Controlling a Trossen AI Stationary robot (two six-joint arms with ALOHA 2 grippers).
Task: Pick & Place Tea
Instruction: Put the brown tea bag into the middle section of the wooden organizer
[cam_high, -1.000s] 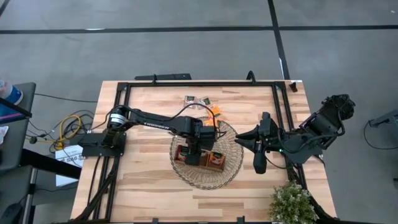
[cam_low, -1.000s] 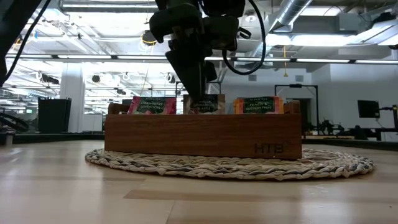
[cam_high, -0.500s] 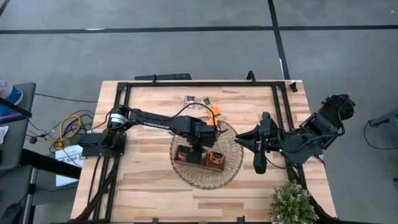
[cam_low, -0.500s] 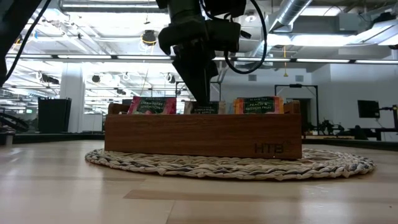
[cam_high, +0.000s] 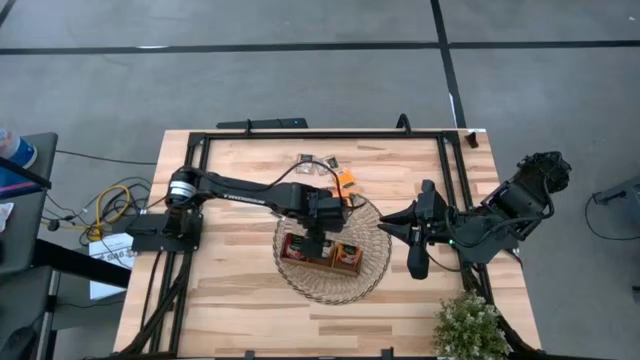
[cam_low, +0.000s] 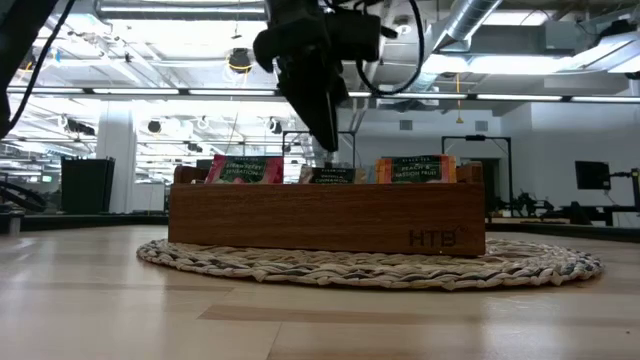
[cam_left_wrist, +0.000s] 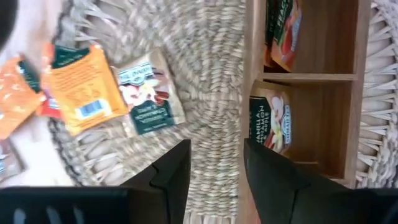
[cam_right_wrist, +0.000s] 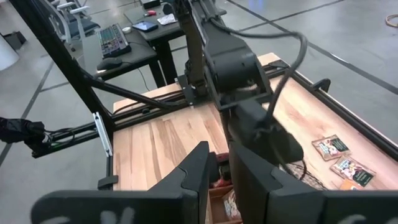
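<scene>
Light wooden desk (cam_high: 240, 290) with black frame rails, grey floor around; open ceiling with ducts behind. Left gripper (cam_high: 322, 234) hovers above the wooden tray (cam_low: 330, 215), fingers (cam_left_wrist: 171, 180) parted narrowly, holding nothing. Tray sits on round woven wicker mat (cam_high: 332, 250) mid-desk; three compartments hold flat tea sachets (cam_low: 330, 176). More sachets (cam_high: 318, 161) lie loose near the far edge. Right gripper (cam_high: 417, 262) waits toward the right edge, fingers nearly closed, empty.

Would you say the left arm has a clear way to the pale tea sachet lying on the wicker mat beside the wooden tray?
Probably yes. The left hand hangs open and empty above the mat, the pale sachet lies flat and uncovered just ahead, and the tray sits off to one side.
</scene>
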